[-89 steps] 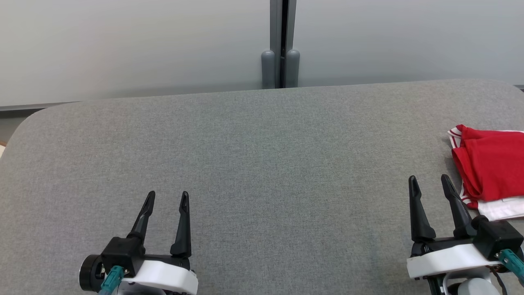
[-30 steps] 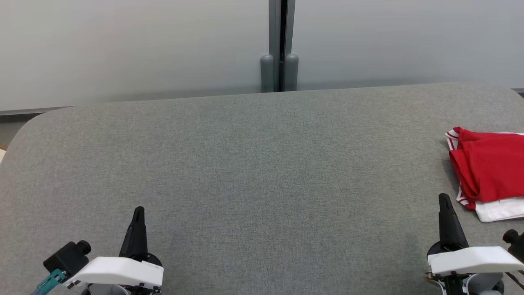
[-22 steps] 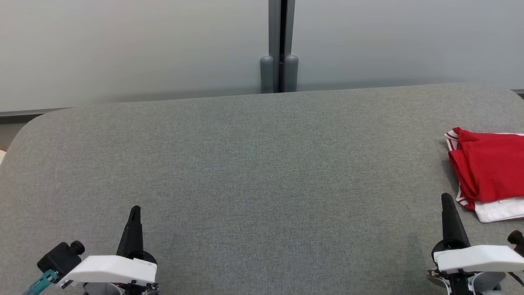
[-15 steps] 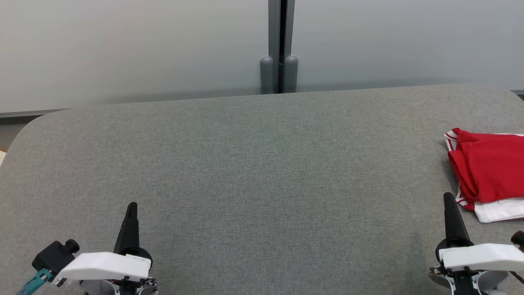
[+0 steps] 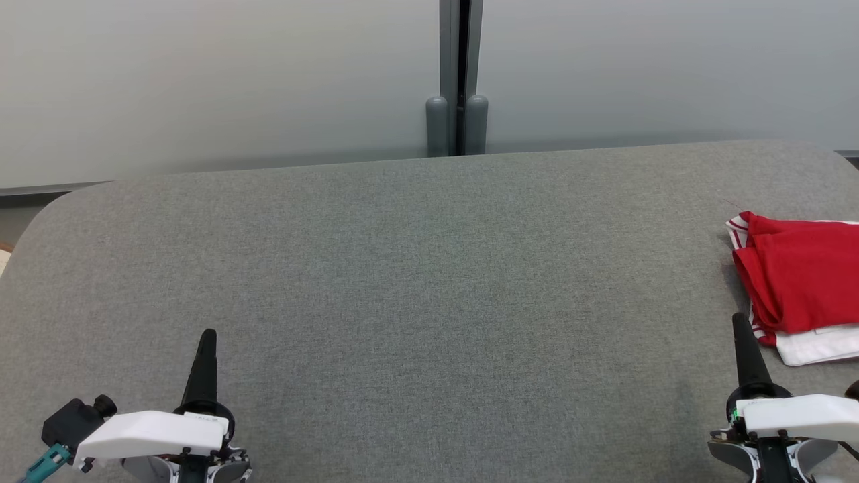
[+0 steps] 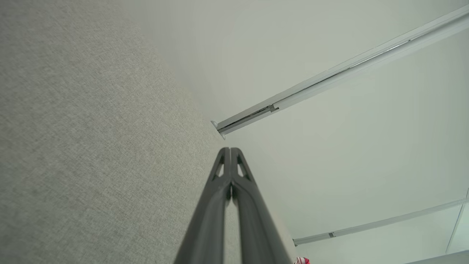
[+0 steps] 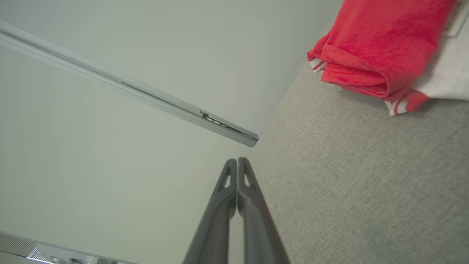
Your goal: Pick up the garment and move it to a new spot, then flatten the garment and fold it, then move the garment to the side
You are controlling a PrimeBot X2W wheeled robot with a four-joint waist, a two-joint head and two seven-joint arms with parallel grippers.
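Now, pincers: left pincer (image 5: pixel 208 333) and right pincer (image 5: pixel 738 318) pressed together, empty.
Red garment (image 5: pixel 802 278): folded, just forward-right of your right pincer.

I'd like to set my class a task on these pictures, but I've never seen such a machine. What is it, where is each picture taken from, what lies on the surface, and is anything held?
This is a wheeled robot with two arms, each ending in a gripper with two long dark fingers. The wide picture comes from a camera on its head, looking down at a grey table. The left gripper is at the lower left and the right gripper at the lower right. The other two pictures come from wrist cameras, each looking along its own arm's fingers. A red and white garment, folded over, lies on the table's right side, just beyond the right gripper. Both grippers are shut and hold nothing.
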